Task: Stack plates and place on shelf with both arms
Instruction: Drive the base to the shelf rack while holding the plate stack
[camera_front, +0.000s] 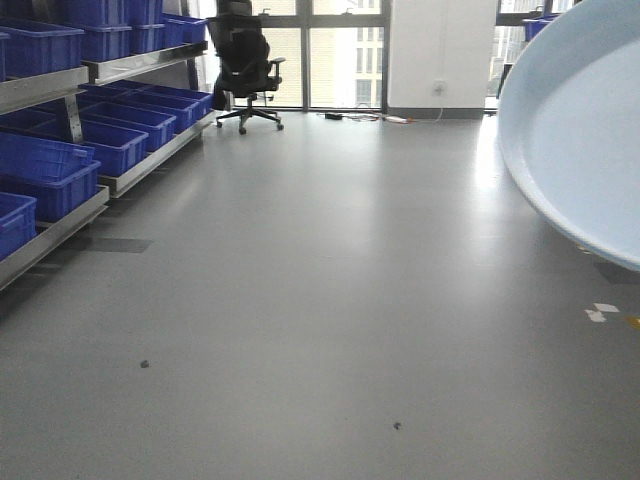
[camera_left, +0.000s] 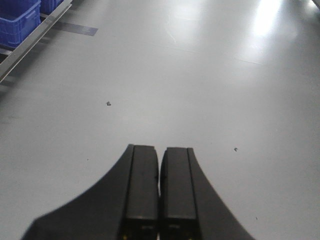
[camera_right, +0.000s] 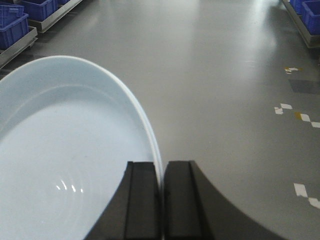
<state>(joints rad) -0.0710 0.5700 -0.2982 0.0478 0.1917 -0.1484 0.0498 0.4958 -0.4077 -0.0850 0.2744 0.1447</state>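
Front view: a pale plate (camera_front: 580, 130) hangs tilted in the air at the right edge of frame, well apart from the steel shelf (camera_front: 60, 228) and its blue crates (camera_front: 50, 170) along the left wall. Open grey floor (camera_front: 320, 300) lies between them, and an office chair (camera_front: 245, 60) stands by the far windows. With nothing under the plate, any slip would likely mean a drop onto hard flooring.

Left wrist view: the left gripper (camera_left: 160, 155) has its jaws pressed together and carries nothing, pointing over bare floor with a corner of the shelf at upper left. The task calls for both arms, yet this one lends no support, so the whole load appears to rest on the other side.

Right wrist view: the right gripper (camera_right: 162, 170) is clamped onto the thin rim of the plate (camera_right: 65, 150), jaws almost touching. A doubled edge line hints at a second plate nested beneath, though that cannot be confirmed. A glossy rim pinched at one point could pivot or slide free under its own weight, especially during a swing toward the shelf.
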